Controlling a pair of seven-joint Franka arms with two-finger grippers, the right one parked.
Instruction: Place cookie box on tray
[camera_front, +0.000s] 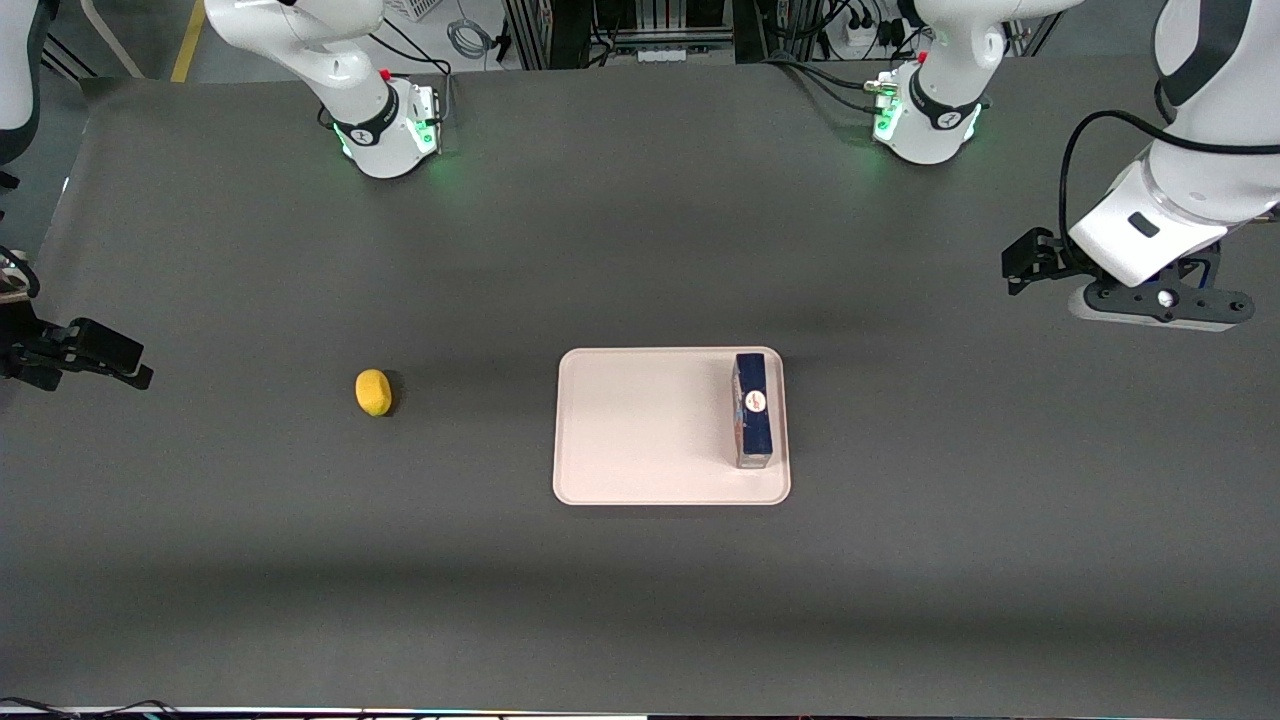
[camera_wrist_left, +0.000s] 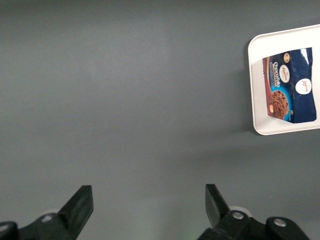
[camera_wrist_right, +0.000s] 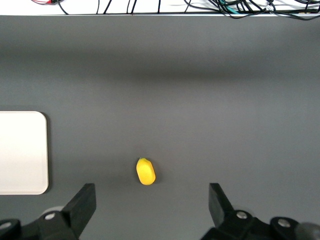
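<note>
already the cookie box (camera_front: 752, 409) lay on the tray (camera_front: 640, 430), at its end toward the working arm. the pincer (camera_wrist_left: 149, 200) hung wide open and empty over bare tabletop (camera_front: 1000, 520), well apart. the carton looked light, stiff, crushable; best taken across its narrow sides.

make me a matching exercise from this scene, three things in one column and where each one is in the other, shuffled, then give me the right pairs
Things:
1. cookie box
2. yellow lump
3. gripper

Places:
A. above bare table, open and empty, toward the working arm's end
B. on the tray, along the edge toward the working arm
C. on the table, toward the parked arm's end

Pairs: 1-B, 2-C, 3-A
</note>
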